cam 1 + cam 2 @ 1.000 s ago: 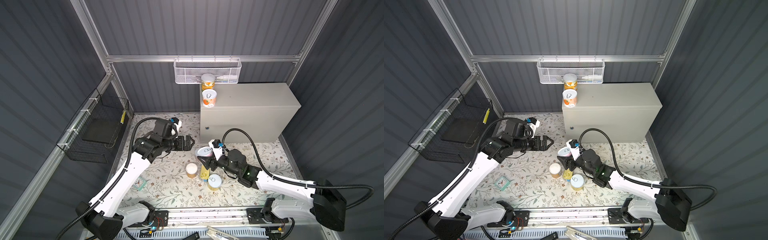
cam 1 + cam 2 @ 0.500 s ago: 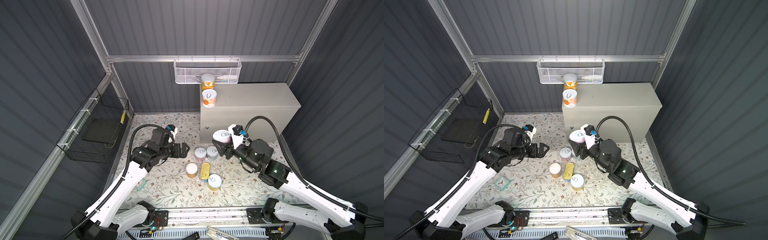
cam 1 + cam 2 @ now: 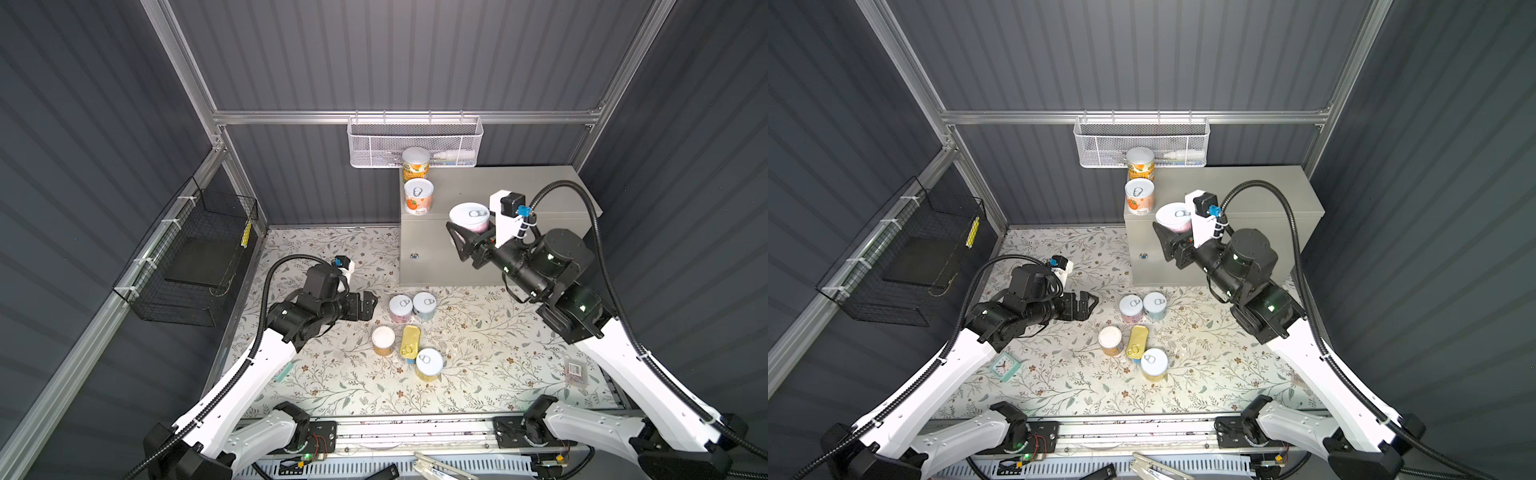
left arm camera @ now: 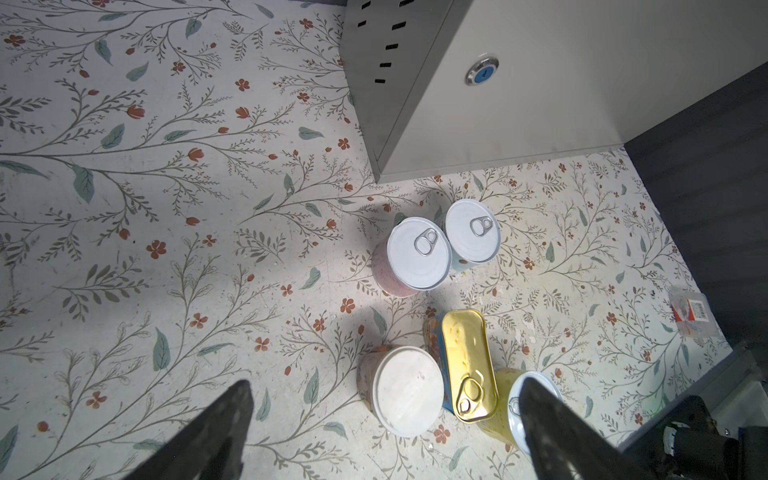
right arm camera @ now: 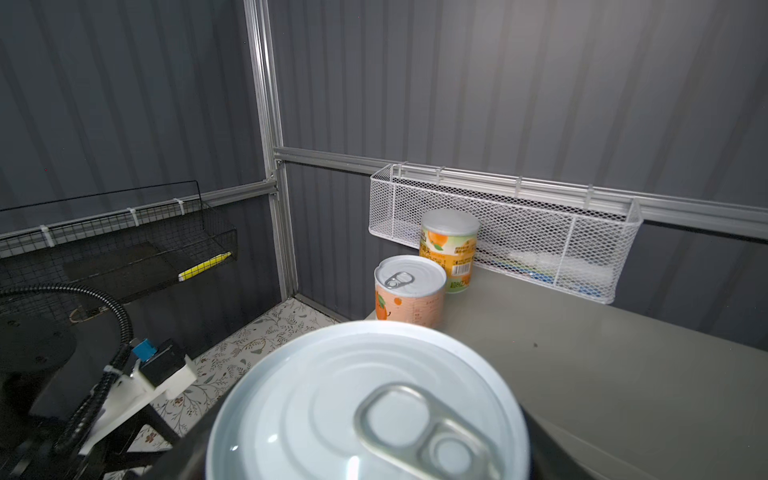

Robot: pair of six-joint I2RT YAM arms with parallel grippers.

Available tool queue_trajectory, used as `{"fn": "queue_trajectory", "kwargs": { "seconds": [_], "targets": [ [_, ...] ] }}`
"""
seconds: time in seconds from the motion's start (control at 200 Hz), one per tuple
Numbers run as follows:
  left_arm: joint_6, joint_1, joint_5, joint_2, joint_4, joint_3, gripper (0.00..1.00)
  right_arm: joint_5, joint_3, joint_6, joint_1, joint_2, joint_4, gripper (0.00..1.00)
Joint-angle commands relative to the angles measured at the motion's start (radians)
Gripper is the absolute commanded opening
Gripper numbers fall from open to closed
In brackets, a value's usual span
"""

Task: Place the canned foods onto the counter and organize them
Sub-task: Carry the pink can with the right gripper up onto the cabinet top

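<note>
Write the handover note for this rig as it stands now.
Right tool: shut on the pink-labelled can, held up by the counter's front edge, not yet set down.
Left tool: open, empty, low over the floral mat beside the loose tins.
Done: white-lidded orange can and pull-tab orange can stand on the counter's left end.
Left: place the held can, then pink tin, pale-blue tin, cream-lidded tin, gold-topped oblong tin, yellow tin from the mat.

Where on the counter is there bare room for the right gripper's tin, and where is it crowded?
Bare: the counter top from the two tins rightward to its edge, in front of the white mesh basket, beyond the held tin. Crowded: its left end, where those two stand.
</note>
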State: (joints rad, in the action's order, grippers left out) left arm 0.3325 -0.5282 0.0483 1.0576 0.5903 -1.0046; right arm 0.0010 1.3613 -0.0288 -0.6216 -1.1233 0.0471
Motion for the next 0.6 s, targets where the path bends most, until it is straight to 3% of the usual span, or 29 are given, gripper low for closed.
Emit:
{"fn": "queue_trajectory", "kwargs": {
  "seconds": [0.0,0.595],
  "targets": [
    [0.000,0.008,0.012,-0.022,-0.028,0.029,1.00,-0.066,0.100,-0.023,0.041,-0.073,-0.068,0.65],
    [-0.058,0.008,-0.078,0.011,0.008,0.009,1.00,-0.064,0.393,-0.054,0.173,-0.467,-0.255,0.66]
  ]
}}
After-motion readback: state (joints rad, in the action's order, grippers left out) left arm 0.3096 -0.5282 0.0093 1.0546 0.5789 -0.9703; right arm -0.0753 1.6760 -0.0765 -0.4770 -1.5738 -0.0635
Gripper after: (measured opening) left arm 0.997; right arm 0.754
